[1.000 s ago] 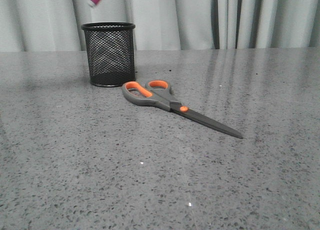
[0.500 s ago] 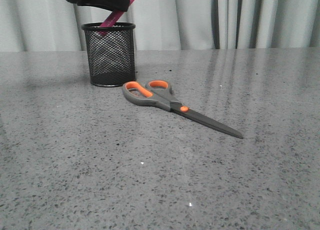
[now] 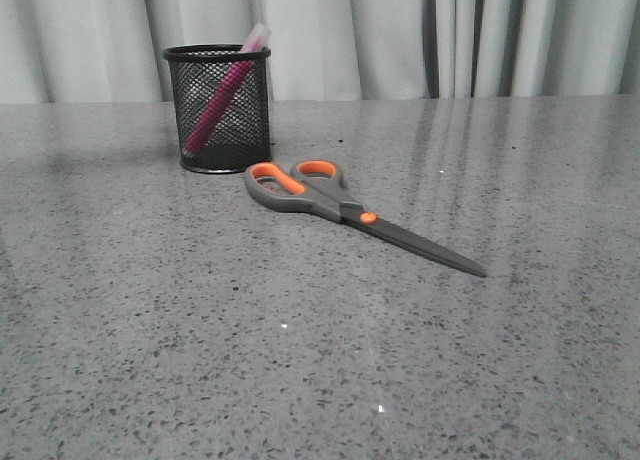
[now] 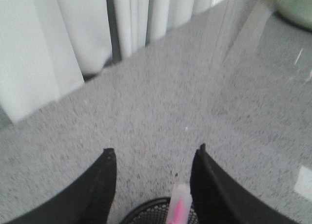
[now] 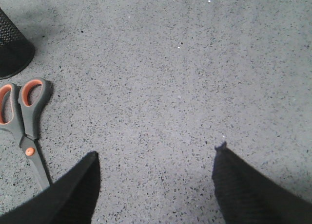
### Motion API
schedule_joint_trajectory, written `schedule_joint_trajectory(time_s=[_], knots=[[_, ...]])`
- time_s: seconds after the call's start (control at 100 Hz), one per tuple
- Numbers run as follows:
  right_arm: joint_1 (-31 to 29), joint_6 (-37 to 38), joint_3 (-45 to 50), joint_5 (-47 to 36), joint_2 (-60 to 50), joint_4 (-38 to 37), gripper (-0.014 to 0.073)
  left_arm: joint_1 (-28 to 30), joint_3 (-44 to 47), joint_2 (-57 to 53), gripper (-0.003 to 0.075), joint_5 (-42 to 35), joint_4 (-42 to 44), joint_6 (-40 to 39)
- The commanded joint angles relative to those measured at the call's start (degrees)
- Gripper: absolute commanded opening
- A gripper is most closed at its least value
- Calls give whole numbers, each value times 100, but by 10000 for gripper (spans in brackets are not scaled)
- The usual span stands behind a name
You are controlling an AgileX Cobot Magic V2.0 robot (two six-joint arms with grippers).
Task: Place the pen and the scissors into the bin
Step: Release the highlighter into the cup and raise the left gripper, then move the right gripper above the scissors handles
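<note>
The pink pen (image 3: pixel 222 95) leans inside the black mesh bin (image 3: pixel 218 108) at the back left, its whitish cap sticking out over the rim. The scissors (image 3: pixel 345 211) lie flat on the table just in front of the bin, handles toward it, blades pointing right and forward. My left gripper (image 4: pixel 155 152) is open and empty above the bin (image 4: pixel 158 212), with the pen's cap (image 4: pixel 181 204) below it. My right gripper (image 5: pixel 156 153) is open and empty over bare table, to the right of the scissors (image 5: pixel 27 121). Neither gripper shows in the front view.
The grey speckled table (image 3: pixel 320 360) runs back to pale curtains (image 3: pixel 400 30). A greenish object (image 4: pixel 295 7) sits at the far edge of the left wrist view. The bin's base (image 5: pixel 12 48) shows in the right wrist view.
The left gripper, which held the pen above the bin, has let it go and moved out of the front view. The pen now rests in the bin.
</note>
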Motion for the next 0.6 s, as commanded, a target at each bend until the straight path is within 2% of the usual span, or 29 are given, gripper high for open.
schedule_joint_trajectory(time_s=[0.0, 0.12, 0.19, 0.26, 0.31, 0.44, 0.59], knots=[[19, -73, -189, -318, -9, 21, 444, 205, -320, -594, 326, 389, -336, -117], [19, -73, -189, -266, -9, 21, 444, 546, -421, -1034, 281, 823, -336, -117], [19, -73, -189, -229, -9, 24, 444, 776, -435, -1300, 212, 1000, -298, -158], [19, -73, -189, -229, -9, 83, 444, 1017, -435, -1565, 95, 1173, -198, -271], [19, -73, -211, -215, -9, 132, 444, 1182, -435, -1742, -21, 1318, -71, -308], [173, -606, -360, -158, -9, 300, 444, 1531, -395, -2264, -20, 1417, 23, -308], [606, -992, -746, -132, 95, 314, 444, 1795, -51, -3009, -20, 593, 23, -308]])
